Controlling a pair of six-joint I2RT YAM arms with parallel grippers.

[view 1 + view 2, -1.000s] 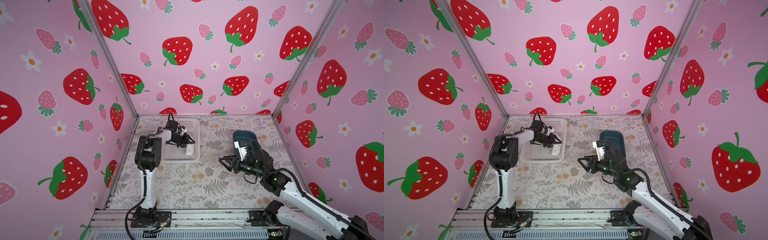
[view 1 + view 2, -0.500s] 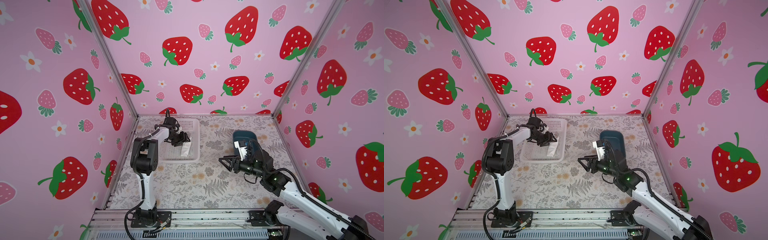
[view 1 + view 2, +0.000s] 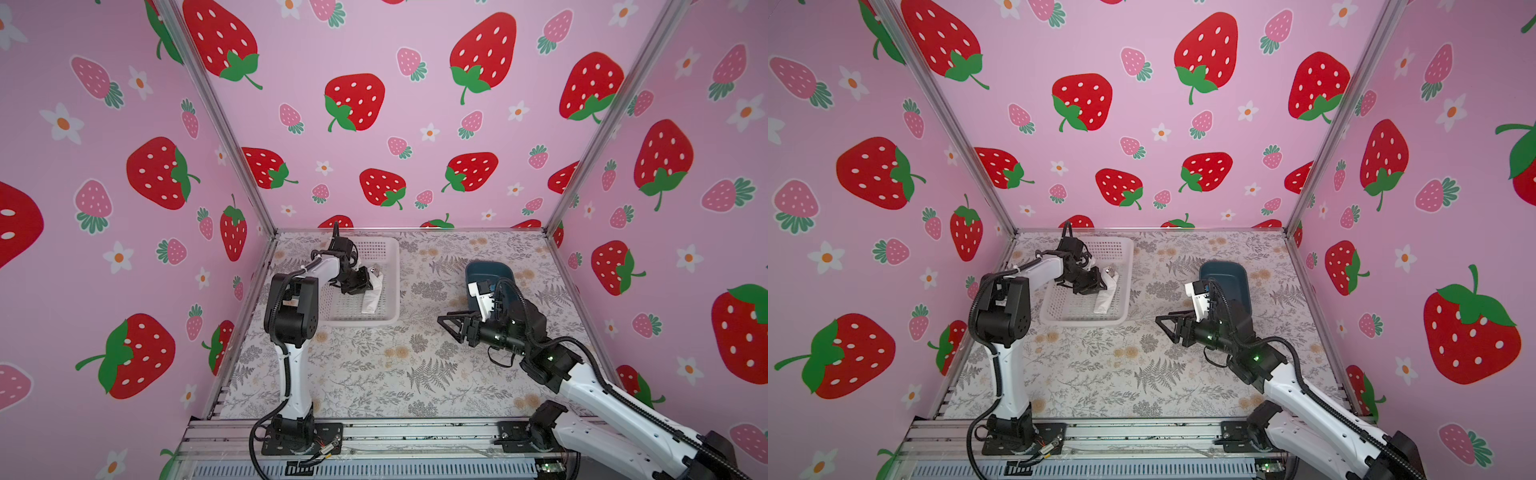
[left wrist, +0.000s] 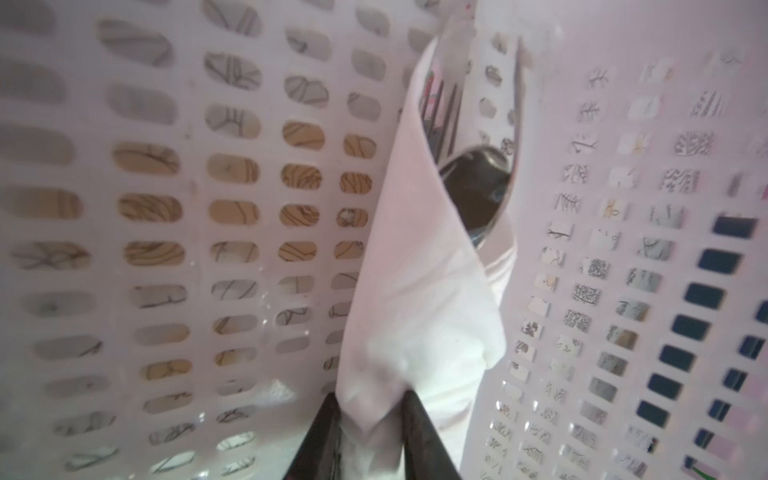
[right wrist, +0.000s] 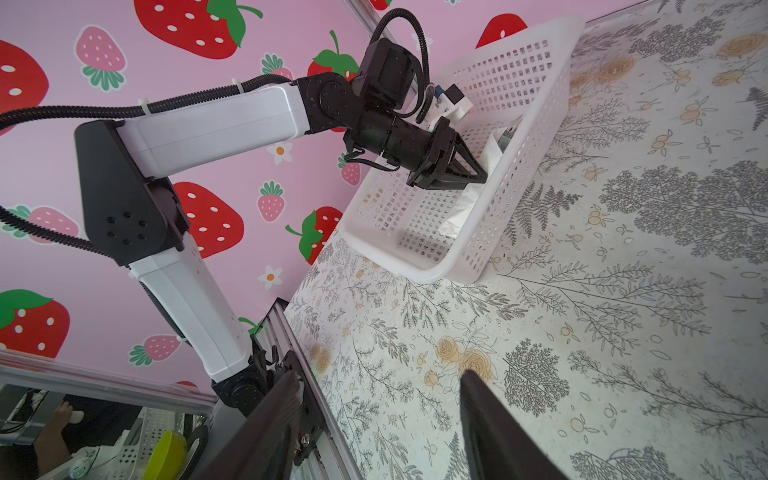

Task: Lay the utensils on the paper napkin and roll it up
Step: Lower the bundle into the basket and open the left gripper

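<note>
1. The left gripper (image 3: 362, 283) reaches down inside the white perforated basket (image 3: 396, 286), which stands at the far left of the floral tablecloth (image 3: 374, 374).
2. In the left wrist view its two dark fingers (image 4: 324, 436) stand narrow, one on each side of the paper napkin (image 4: 415, 270). Both press into the bunched paper, so the jaws are closed on the napkin.
3. The napkin is rolled into a white tube, and it continues past the fingers on both sides of the pinch.
4. The utensils sit inside the roll. The fork (image 4: 440, 108) shows its tines and the spoon (image 4: 478, 183) its dark, shiny bowl at the roll's open end, away from the fingers.
5. In both top views the roll (image 3: 1104, 299) lies within the basket (image 3: 1130, 286), just beside the wall nearest the right arm. Its utensil end points toward the back of the cell, and the left gripper (image 3: 1098, 283) meets it from the side.
6. Whether the roll rests on the basket floor or is raised off it cannot be told.
7. The right gripper (image 3: 451, 324) hovers over bare tablecloth, well apart from the basket, with its jaws spread wide and nothing between them (image 5: 374, 436).
8. A dark blue tub (image 3: 488, 270) stands just behind the right arm's wrist.
9. From the right wrist camera, the left gripper (image 5: 478, 174) dips over the basket rim (image 5: 457, 270) onto the napkin (image 5: 461, 212).
</note>
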